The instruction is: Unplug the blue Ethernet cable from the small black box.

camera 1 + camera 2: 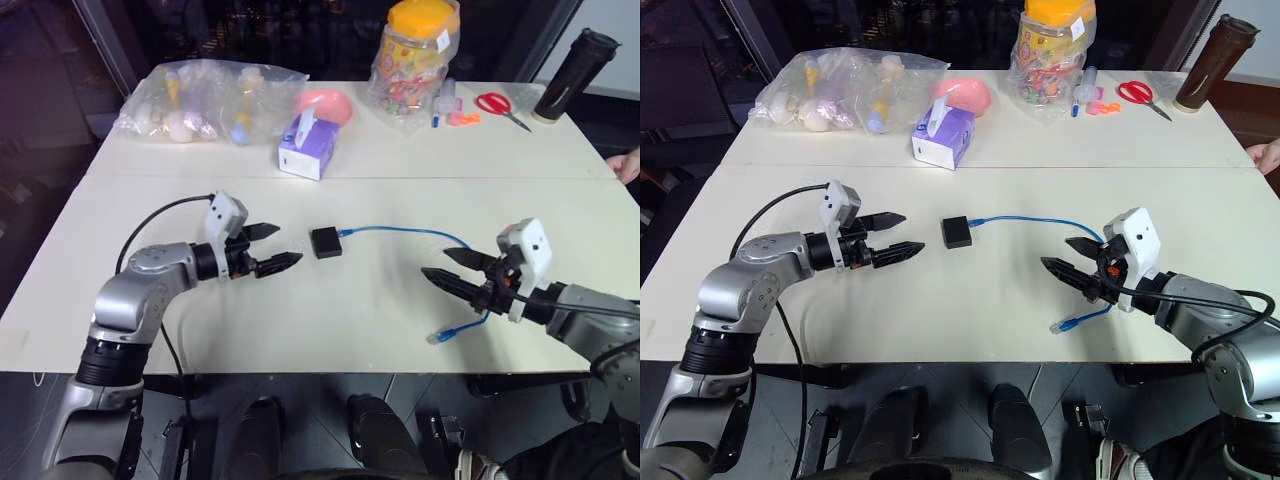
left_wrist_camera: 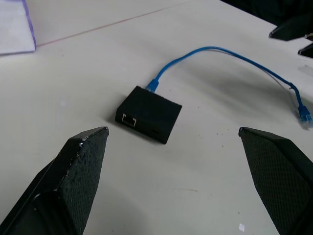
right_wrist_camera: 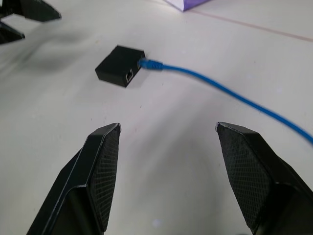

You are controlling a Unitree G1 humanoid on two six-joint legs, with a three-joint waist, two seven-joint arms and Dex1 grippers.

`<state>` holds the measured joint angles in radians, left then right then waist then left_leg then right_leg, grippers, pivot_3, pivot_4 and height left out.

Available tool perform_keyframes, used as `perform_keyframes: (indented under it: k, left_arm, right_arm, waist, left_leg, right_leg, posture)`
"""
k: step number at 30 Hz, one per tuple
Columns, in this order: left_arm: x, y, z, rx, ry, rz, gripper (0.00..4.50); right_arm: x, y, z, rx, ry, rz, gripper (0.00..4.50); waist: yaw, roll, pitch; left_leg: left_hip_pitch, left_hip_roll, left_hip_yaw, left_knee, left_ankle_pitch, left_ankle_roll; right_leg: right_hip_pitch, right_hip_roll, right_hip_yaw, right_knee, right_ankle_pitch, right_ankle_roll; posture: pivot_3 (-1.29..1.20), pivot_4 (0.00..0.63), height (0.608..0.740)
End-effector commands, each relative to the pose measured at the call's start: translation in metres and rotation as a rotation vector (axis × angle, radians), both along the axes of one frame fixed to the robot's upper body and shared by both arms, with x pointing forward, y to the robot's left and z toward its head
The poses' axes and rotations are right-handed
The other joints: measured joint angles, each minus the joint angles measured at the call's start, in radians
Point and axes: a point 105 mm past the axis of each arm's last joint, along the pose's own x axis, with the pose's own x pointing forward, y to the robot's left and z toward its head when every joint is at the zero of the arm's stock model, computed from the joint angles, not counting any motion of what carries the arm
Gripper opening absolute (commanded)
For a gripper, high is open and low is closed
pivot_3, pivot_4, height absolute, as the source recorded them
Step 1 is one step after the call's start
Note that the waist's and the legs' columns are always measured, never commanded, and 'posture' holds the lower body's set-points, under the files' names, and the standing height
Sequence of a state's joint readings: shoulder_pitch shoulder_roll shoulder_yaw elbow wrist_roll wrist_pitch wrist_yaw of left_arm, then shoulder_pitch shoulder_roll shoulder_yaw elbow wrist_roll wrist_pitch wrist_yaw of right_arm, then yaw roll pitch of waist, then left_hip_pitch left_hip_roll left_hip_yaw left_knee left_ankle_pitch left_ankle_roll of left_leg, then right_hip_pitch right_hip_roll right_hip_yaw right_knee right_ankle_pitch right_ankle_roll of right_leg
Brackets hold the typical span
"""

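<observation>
The small black box (image 1: 326,242) lies flat on the white worktop (image 1: 300,310), in front of the purple-white tissue box (image 1: 306,148). The blue Ethernet cable (image 1: 405,230) is plugged into the box's side and curves away to a free plug beside the right tool (image 1: 448,268). Left tool (image 1: 272,248): jaws apart, empty, near the box. Right tool: jaws apart, empty.

We see the small black box (image 1: 326,242) lying flat near the middle of the white table, a flat matte square with an empty port on one side. The blue Ethernet cable (image 1: 405,231) is plugged into another side, arcs away over the tabletop, and ends in a loose plug (image 1: 437,337) resting nearer the table's front edge.
</observation>
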<state>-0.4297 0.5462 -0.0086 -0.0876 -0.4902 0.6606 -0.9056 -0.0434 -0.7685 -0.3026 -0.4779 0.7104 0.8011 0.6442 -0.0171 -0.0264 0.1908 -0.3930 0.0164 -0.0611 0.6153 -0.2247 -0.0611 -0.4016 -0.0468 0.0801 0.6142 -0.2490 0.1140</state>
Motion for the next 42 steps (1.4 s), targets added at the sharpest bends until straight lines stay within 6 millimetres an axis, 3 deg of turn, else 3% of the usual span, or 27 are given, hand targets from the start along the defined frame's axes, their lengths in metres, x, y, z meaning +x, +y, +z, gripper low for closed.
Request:
perform_keyframes:
  k: [1, 8, 19, 24, 29, 34, 38, 42]
  left_arm:
    - [0.002, -0.002, 0.013, 0.003, -0.060, -0.024, 4.48]
    - [0.002, -0.005, 0.019, -0.003, -0.066, -0.037, 4.48]
    - [0.004, -0.001, 0.011, 0.035, -0.062, -0.048, 4.48]
    - [0.001, 0.006, -0.001, 0.131, -0.027, -0.142, 4.48]
    - [-0.002, 0.035, 0.011, 0.202, 0.013, -0.181, 4.48]
    - [-0.006, 0.036, 0.028, 0.159, -0.033, -0.128, 4.48]
    - [-0.016, 0.033, 0.026, 0.133, -0.029, -0.092, 4.48]
    - [-0.021, 0.035, 0.024, 0.128, -0.026, -0.047, 4.48]
  right_arm:
    - [0.002, 0.000, 0.007, -0.012, -0.042, 0.001, 3.22]
    - [0.009, 0.001, 0.008, -0.020, -0.042, 0.017, 3.22]
    - [0.027, 0.002, 0.014, -0.031, -0.101, 0.011, 3.22]
    - [0.054, 0.029, 0.004, -0.035, -0.096, 0.114, 3.22]
    - [0.095, 0.060, -0.009, -0.098, -0.073, 0.271, 3.22]
    - [0.137, 0.087, -0.019, -0.222, -0.079, 0.355, 3.22]
    - [0.147, 0.101, -0.035, -0.348, -0.066, 0.426, 3.22]
    - [0.140, 0.104, -0.060, -0.479, 0.008, 0.527, 3.22]
  waist:
    - [0.000, 0.000, 0.000]
    - [0.002, 0.000, 0.000]
    - [0.000, 0.000, 0.000]
    - [-0.013, 0.000, 0.000]
    - [-0.033, 0.000, 0.000]
    - [-0.033, 0.000, 0.001]
    - [-0.031, 0.000, 0.001]
    - [-0.032, 0.000, 0.001]
  left_leg:
    - [0.000, 0.000, 0.000, 0.000, 0.000, 0.000]
    - [0.000, 0.000, 0.000, 0.000, 0.000, 0.000]
    - [0.000, 0.000, 0.000, 0.000, 0.000, 0.000]
    - [0.001, 0.000, 0.001, 0.000, 0.000, 0.000]
    - [0.000, 0.000, 0.001, 0.000, 0.000, 0.000]
    - [0.000, 0.000, 0.001, -0.002, 0.000, 0.000]
    - [-0.001, 0.000, 0.000, -0.003, 0.000, 0.000]
    - [-0.001, 0.000, -0.001, -0.003, 0.000, 0.000]
  right_leg:
    - [0.000, 0.000, 0.000, 0.000, 0.000, 0.000]
    - [0.000, 0.000, 0.000, 0.000, 0.000, 0.000]
    - [0.000, 0.000, 0.000, 0.000, 0.000, 0.000]
    - [0.000, 0.000, 0.000, 0.000, 0.000, 0.000]
    - [-0.002, 0.000, 0.000, 0.002, 0.001, 0.000]
    - [-0.003, 0.000, 0.000, 0.002, 0.002, 0.004]
    - [-0.004, 0.000, -0.001, 0.003, 0.003, 0.005]
    - [-0.004, 0.000, -0.001, 0.003, 0.003, 0.005]
  posture:
    - [0.00, 0.150, 0.739]
    - [0.00, 0.150, 0.739]
    - [0.00, 0.150, 0.739]
    - [0.00, 0.150, 0.739]
    - [0.00, 0.150, 0.739]
    - [0.00, 0.150, 0.739]
    - [0.00, 0.150, 0.739]
    - [0.00, 0.150, 0.739]
